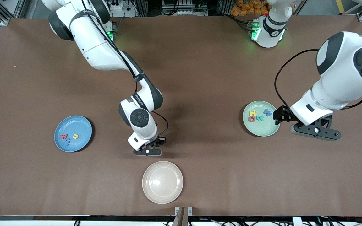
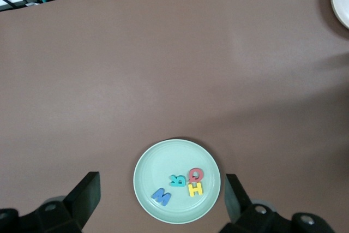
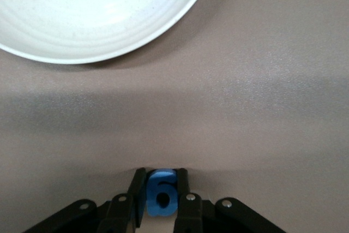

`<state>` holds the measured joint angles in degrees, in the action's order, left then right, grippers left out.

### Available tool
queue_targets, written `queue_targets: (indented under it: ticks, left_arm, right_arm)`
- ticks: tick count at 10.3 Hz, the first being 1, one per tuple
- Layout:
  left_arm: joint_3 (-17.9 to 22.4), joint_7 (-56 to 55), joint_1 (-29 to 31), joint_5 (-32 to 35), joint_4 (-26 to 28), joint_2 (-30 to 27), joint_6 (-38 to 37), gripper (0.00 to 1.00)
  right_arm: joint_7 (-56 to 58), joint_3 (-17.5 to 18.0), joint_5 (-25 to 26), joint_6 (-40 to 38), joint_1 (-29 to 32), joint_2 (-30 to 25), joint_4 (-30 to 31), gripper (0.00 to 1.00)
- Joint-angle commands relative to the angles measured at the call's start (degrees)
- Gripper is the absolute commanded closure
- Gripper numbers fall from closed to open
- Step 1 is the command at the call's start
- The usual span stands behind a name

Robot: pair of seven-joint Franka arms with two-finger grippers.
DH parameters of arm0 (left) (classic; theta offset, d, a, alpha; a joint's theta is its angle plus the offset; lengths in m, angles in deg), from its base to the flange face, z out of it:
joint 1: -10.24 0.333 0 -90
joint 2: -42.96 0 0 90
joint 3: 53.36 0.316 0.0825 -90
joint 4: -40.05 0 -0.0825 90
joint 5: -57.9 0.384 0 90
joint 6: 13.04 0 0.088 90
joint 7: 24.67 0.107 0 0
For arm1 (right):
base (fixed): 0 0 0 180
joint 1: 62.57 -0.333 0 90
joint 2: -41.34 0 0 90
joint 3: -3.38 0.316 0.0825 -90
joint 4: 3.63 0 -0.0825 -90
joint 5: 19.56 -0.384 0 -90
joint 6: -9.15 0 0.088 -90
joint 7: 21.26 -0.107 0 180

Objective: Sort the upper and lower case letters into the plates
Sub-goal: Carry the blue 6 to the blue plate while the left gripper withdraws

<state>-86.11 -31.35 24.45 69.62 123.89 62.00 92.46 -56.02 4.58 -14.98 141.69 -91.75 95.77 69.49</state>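
My right gripper (image 1: 161, 140) is low at the table's middle, just farther from the front camera than the cream plate. In the right wrist view, this gripper (image 3: 162, 181) is shut on a small blue number 6 (image 3: 162, 196). The blue plate (image 1: 81, 124) toward the right arm's end holds a red letter (image 1: 63, 136), a yellow letter (image 1: 75, 136) and a blue one (image 1: 68, 142). The mint green plate (image 1: 264, 128) toward the left arm's end holds several letters, among them a yellow H (image 1: 252, 113) and a blue W (image 1: 267, 111). My left gripper (image 2: 162, 197) hangs open over that mint plate (image 2: 163, 162).
A cream-beige plate (image 1: 162, 182) with nothing in it sits near the table's front edge, close to the right gripper; its rim (image 3: 180, 15) shows in the right wrist view. Brown tabletop (image 1: 206, 94) spreads between the plates.
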Motion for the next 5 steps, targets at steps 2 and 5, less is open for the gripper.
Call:
queue_targets:
  ticks: [2, 5]
  left_arm:
    - [6.88, 0.53, -2.33, -8.19, -0.88, -4.97, -6.96, 0.0]
    - [17.69, 3.15, -9.09, -10.48, 3.33, -10.23, -11.09, 0.0]
  right_arm:
    - [-0.22, 0.47, 0.43, -2.97, 4.38, -2.9, -0.61, 1.0]
    - [8.95, 2.57, -0.7, -13.75, 12.88, -7.38, 0.78, 1.0]
